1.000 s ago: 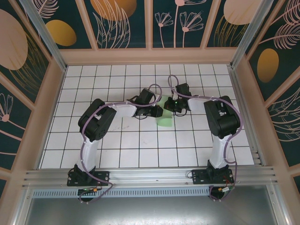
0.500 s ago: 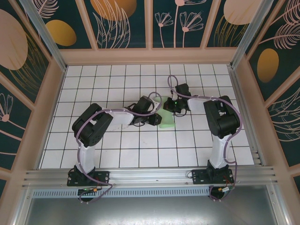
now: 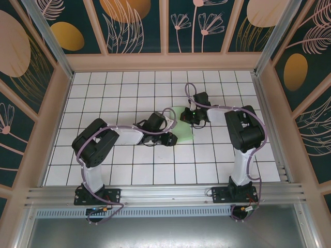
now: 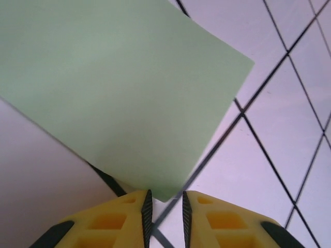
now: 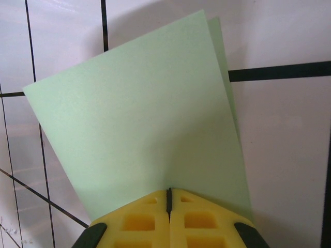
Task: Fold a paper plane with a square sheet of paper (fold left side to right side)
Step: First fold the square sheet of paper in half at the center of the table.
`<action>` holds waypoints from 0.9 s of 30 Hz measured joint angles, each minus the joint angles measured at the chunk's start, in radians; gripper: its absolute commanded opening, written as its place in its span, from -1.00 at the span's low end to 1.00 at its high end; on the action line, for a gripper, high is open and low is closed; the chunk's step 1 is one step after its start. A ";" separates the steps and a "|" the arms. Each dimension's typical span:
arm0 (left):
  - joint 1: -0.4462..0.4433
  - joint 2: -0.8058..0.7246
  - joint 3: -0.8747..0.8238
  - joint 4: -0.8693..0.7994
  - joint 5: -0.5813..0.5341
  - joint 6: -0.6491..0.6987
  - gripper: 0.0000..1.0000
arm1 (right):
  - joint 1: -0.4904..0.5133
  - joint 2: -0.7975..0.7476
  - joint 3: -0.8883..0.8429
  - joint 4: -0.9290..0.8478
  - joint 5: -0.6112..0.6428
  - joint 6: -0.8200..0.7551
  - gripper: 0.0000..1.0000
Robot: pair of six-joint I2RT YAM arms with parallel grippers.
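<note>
Square sheet of paper (image 3: pixel 184 135): pale green and lying near the middle of the tiled table, between the 2 grippers. It is sitting folded over, with 2 layers showing slightly apart along 1 edge in the right wrist view.
Right gripper (image 5: pixel 168 195): its yellow fingers are pressing together with no gap and clamping 1 edge of the sheet. The paper is fanning away from the fingertips across the tiles.
Left gripper (image 4: pixel 165 200): its yellow fingers are standing a narrow gap apart and gripping nothing. 1 corner of the sheet is pointing into that gap, and a dark tile line is showing through it.
Paper near the left gripper: it is spreading up and away from the fingertips and throwing a soft shadow on the tiles beside its long edge.
Left arm (image 3: pixel 129 132): it is rising from its base at the near left with the elbow bent. Its forearm is running rightward to the near-left side of the sheet.
Right arm (image 3: pixel 243 129): it is rising from its base at the near right. Its forearm is reaching leftward to the far side of the sheet.
Cables (image 3: pixel 93 160): purple, and looping along both arms.
Table (image 3: pixel 129 165): white tiles with dark grid lines are stretching out around the sheet.
Rail (image 3: pixel 165 194): a metal bar is running across the near edge and carrying both arm bases.
Walls (image 3: pixel 139 26): teal panels painted with pale flowers and gold ovals are enclosing the table inside a pink frame.
</note>
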 measured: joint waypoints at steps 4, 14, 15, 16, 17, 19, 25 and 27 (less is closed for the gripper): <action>0.021 -0.031 0.000 0.012 0.019 -0.032 -0.49 | 0.000 0.000 0.000 0.000 0.000 0.000 -1.00; 0.087 0.012 0.064 0.060 0.011 -0.066 -0.53 | 0.000 0.000 0.000 -0.001 0.000 0.000 -1.00; 0.085 0.029 0.078 0.063 0.010 -0.066 -0.53 | 0.000 0.000 0.000 -0.001 0.000 0.000 -1.00; 0.083 0.042 0.089 0.065 0.009 -0.066 -0.54 | 0.000 0.000 0.000 -0.001 0.000 0.000 -1.00; 0.080 0.055 0.098 0.065 0.007 -0.066 -0.54 | 0.000 0.000 0.000 -0.001 0.000 0.000 -1.00; 0.075 0.077 0.111 0.065 0.004 -0.065 -0.53 | 0.001 0.000 0.000 -0.001 0.001 0.000 -1.00; 0.047 0.134 0.141 0.064 -0.002 -0.063 -0.54 | 0.001 0.000 0.000 -0.002 0.001 0.000 -1.00; 0.037 0.142 0.141 0.061 -0.004 -0.057 -0.54 | 0.001 0.000 0.000 -0.003 0.001 0.000 -1.00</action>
